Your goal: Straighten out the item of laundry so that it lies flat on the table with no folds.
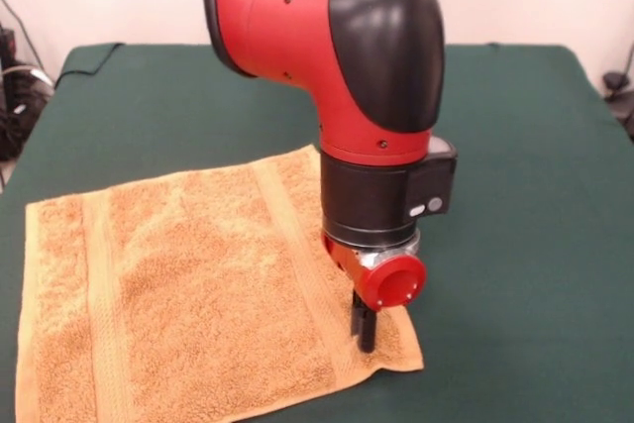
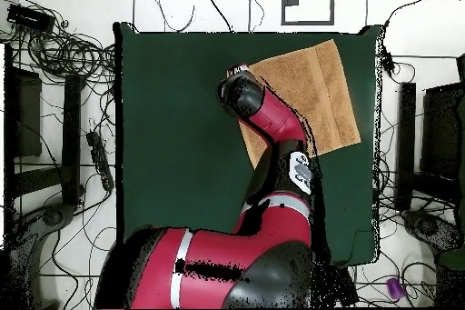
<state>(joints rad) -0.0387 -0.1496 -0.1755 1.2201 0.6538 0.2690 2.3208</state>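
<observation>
The item of laundry (image 1: 198,294), an orange-tan terry towel, lies spread on the table (image 1: 515,195) at the front view's lower left. Woven bands run near its left and right edges, and its bottom edge is partly cut off by the picture. My gripper (image 1: 365,329) stands upright over the towel's near right corner. Its dark fingers (image 1: 368,332) are close together, shut, with tips down on the cloth; whether cloth is pinched between them I cannot tell. In the overhead view the towel (image 2: 313,88) lies at the table's (image 2: 182,143) upper right, and the arm's wrist (image 2: 243,93) hides the gripper.
The red and black arm (image 1: 337,37) reaches down over the towel's right edge. Around the table, the overhead view shows cables (image 2: 64,52) and dark equipment (image 2: 27,115) on the floor. Bare green cloth stretches to the right of the gripper in the front view.
</observation>
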